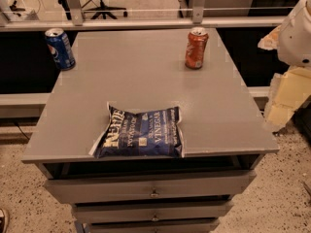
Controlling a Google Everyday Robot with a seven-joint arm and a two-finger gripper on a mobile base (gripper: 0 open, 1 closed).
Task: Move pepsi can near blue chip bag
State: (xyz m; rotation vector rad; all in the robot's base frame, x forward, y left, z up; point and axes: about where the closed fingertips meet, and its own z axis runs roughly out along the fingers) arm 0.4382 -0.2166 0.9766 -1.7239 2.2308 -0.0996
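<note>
Well apart, pepsi can (pixel 60 49) back-left, tool (pixel 285 95) right edge

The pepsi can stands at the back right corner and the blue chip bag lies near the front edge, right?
No. In the camera view the pepsi can stands at the back left corner; the blue chip bag does lie near the front edge. The gripper is at the right edge of the view.

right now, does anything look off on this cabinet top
The pepsi can stands right at the far-left corner of the cabinet top, and the blue chip bag lies at its front lip. The gripper is at the right edge of the view.
</note>
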